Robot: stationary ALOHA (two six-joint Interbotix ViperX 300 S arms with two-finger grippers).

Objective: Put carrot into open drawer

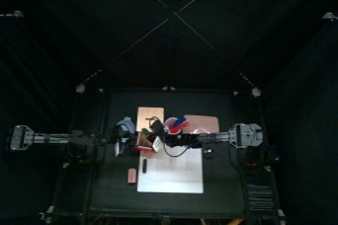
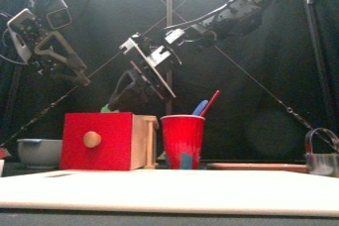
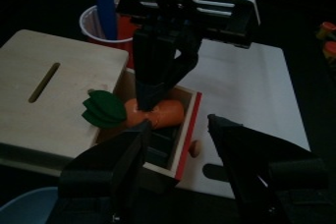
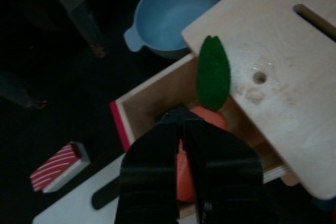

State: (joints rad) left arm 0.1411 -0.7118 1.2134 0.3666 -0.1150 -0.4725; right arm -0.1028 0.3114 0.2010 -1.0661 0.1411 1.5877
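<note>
Over the drawer (image 4: 155,98), the right hand (image 4: 186,159) grips an orange, green-leafed carrot (image 4: 199,130).

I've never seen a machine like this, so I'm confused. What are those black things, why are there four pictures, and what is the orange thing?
It's a robot with two black arms, each ending in a claw. One picture looks down from above, one looks across the table, and two come from cameras on the wrists. On the table sit a tan wooden box with an open pull-out drawer, a red plastic cup and a light blue bowl. The right claw is closed on the small orange toy carrot with green leaves, right over the drawer. The left claw waits open nearby.
</note>
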